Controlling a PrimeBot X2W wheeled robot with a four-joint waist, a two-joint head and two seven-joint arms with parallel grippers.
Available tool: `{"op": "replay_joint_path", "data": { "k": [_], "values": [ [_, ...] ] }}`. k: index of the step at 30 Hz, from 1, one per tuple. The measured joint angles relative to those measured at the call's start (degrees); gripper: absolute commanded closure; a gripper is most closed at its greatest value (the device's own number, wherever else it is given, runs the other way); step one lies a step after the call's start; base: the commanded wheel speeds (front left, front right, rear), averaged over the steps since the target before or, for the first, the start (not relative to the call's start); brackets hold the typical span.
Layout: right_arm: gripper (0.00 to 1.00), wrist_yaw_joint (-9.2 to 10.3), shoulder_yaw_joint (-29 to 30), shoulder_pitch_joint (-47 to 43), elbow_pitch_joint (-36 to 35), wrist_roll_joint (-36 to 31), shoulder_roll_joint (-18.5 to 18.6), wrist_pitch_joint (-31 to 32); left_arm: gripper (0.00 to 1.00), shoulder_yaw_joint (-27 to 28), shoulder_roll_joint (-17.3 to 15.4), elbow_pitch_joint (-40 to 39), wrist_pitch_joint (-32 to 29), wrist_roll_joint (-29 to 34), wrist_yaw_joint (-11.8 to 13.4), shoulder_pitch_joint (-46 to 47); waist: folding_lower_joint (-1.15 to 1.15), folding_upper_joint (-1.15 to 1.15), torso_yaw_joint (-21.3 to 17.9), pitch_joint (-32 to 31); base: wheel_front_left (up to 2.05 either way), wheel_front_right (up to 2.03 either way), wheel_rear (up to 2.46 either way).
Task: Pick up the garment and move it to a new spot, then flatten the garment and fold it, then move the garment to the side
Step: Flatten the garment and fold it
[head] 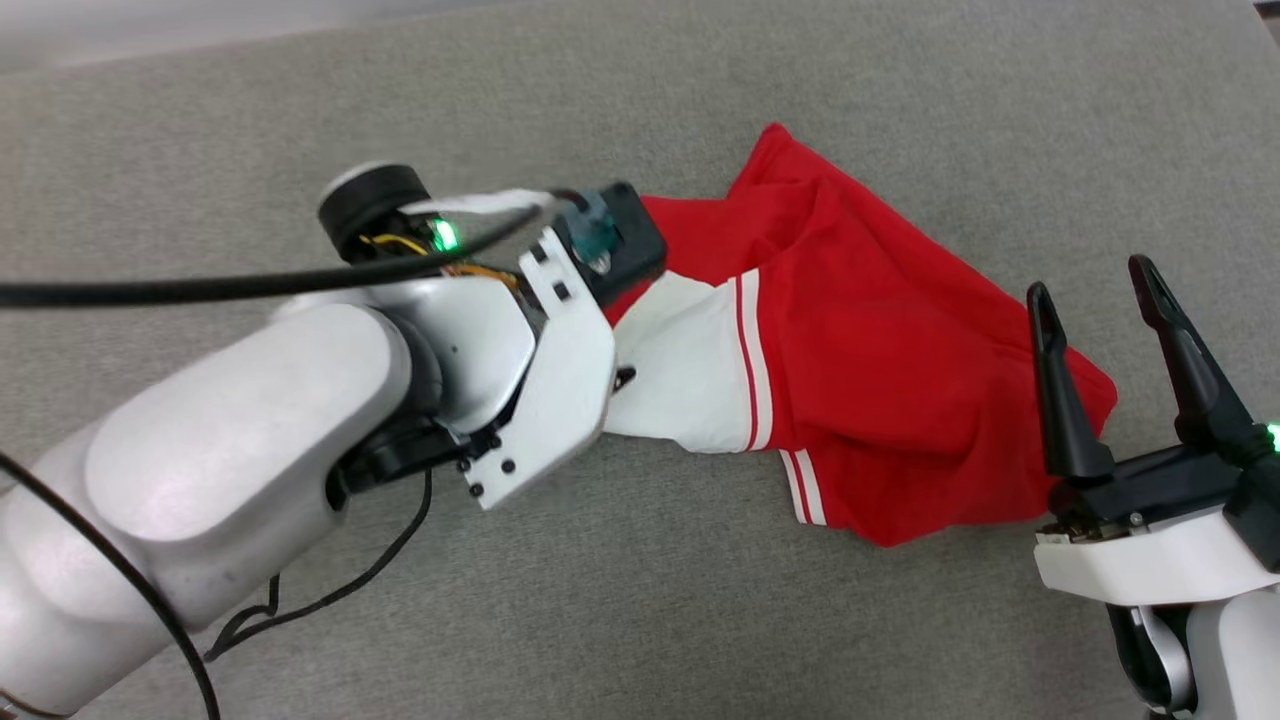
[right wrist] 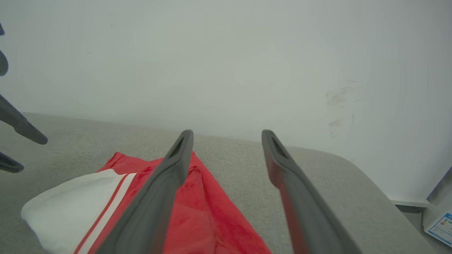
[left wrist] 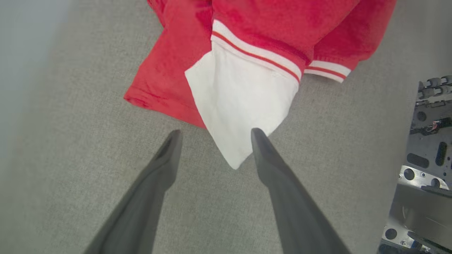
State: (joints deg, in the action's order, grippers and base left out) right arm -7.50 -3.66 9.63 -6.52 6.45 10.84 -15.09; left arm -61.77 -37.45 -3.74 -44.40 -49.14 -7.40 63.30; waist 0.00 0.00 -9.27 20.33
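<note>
The red garment (head: 860, 340) lies bunched on the grey table (head: 700, 90), a white sleeve with red-white striped trim on top at its left; the lettering is hidden. My left gripper (left wrist: 213, 135) hovers open over the sleeve's pointed end (left wrist: 240, 102), which lies between the fingers and nearer the right one (left wrist: 268, 158). In the head view the left wrist (head: 540, 340) covers that end of the sleeve. My right gripper (head: 1095, 280) stands open at the garment's right edge with nothing between its fingers; its own view puts the garment (right wrist: 204, 211) low and to the left (right wrist: 226, 135).
The grey padded table (right wrist: 317, 183) ends at a pale wall (right wrist: 226, 63) beyond the garment. A black cable (head: 200, 288) runs across the left arm. The robot's metal base (left wrist: 427, 162) sits at the right of the left wrist view.
</note>
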Motion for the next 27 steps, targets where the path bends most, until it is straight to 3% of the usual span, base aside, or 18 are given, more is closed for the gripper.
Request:
{"op": "replay_joint_path", "data": {
  "k": [8, 16, 17, 18, 19, 27],
  "values": [
    [0.00, 0.00, -1.10, 2.46, -0.24, -0.53, -1.16, 0.01, 0.00, -9.95, -0.99, 2.64, -2.16, -3.90, 0.00, 2.77, 0.00, 0.00, -2.58, 3.95, 0.00, 0.00, 0.00],
    [0.00, 0.00, -1.78, 4.20, 0.04, -0.60, -2.47, 0.00, 0.00, -11.03, -1.23, 3.83, -4.59, -1.29, 0.01, 1.54, 0.00, 0.00, -4.95, 7.40, 0.00, 0.00, 0.00],
    [0.00, 0.00, -1.78, 4.20, 0.09, -0.66, -2.56, 0.00, 0.18, -10.93, -1.34, 3.38, -4.60, -1.00, 0.04, 1.42, 0.00, 0.00, -5.11, 7.58, 0.00, 0.00, 0.00],
    [0.00, 0.00, -1.70, 4.20, 0.16, -0.67, -2.65, 0.00, 0.94, -10.94, -1.47, 3.24, -4.05, -0.98, 0.04, 1.44, 0.00, 0.00, -5.14, 7.64, 0.00, 0.00, 0.00],
    [0.00, 0.00, -1.51, 4.20, 0.29, -0.67, -2.72, 0.00, 1.00, -11.00, -1.47, 3.18, -3.65, -0.86, 0.05, 1.44, 0.00, 0.00, -5.04, 7.61, 0.00, 0.00, 0.00],
    [0.00, 0.00, -1.02, 3.66, 1.75, -0.82, -2.59, 0.00, 1.00, -11.61, -1.35, 3.88, 1.62, -2.22, 0.00, 1.39, 0.00, 0.00, -3.04, 4.81, 0.00, 0.00, 0.00]
  ]
}}
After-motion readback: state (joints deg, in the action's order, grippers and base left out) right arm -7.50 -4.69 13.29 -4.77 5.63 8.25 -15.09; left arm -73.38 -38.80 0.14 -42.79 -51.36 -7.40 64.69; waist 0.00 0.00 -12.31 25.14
